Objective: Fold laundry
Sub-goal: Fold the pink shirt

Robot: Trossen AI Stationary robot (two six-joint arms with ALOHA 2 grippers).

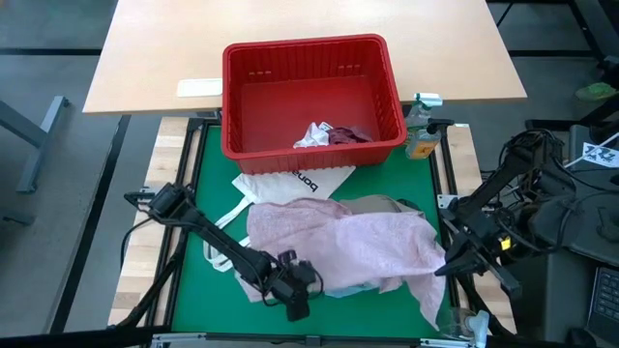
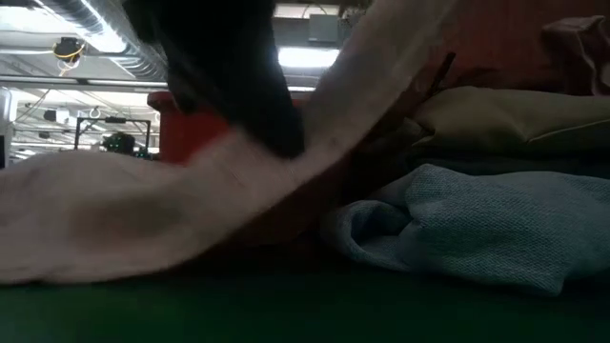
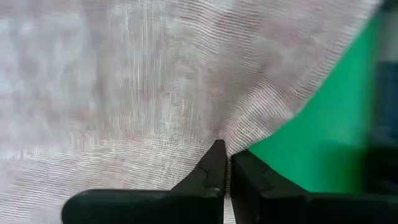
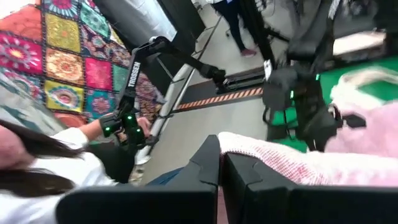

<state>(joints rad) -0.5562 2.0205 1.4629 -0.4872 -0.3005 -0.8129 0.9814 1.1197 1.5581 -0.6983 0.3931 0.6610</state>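
A mottled pink garment (image 1: 338, 242) lies spread over the pile on the green mat (image 1: 208, 174). It covers a beige-khaki garment (image 1: 387, 205) and a light blue one (image 1: 353, 288), which also shows in the low view (image 2: 477, 229). My left gripper (image 1: 295, 290) is shut on the pink garment at its near left side. My right gripper (image 1: 448, 263) is shut on its right side, held up off the table. A white tote bag (image 1: 290, 184) lies partly under the pile. My left gripper pinches the pink garment's edge (image 3: 239, 140) between its two fingertips, coming slanting down from the table's left. How many layers it has cannot be told. The cloth around the tips lies low over the mat. My right gripper pinches the pink garment's right edge (image 4: 249, 149) between its two fingers, coming nearly level from the table's right. That edge is lifted off the table, and a flap (image 1: 426, 295) hangs below the hold.
A red slotted basket (image 1: 309, 92) stands at the mat's far edge with a white piece (image 1: 311, 135) and a maroon piece (image 1: 348, 135) in it. A spray bottle (image 1: 420, 126) stands right of the basket. A person (image 4: 50, 162) shows beyond the table.
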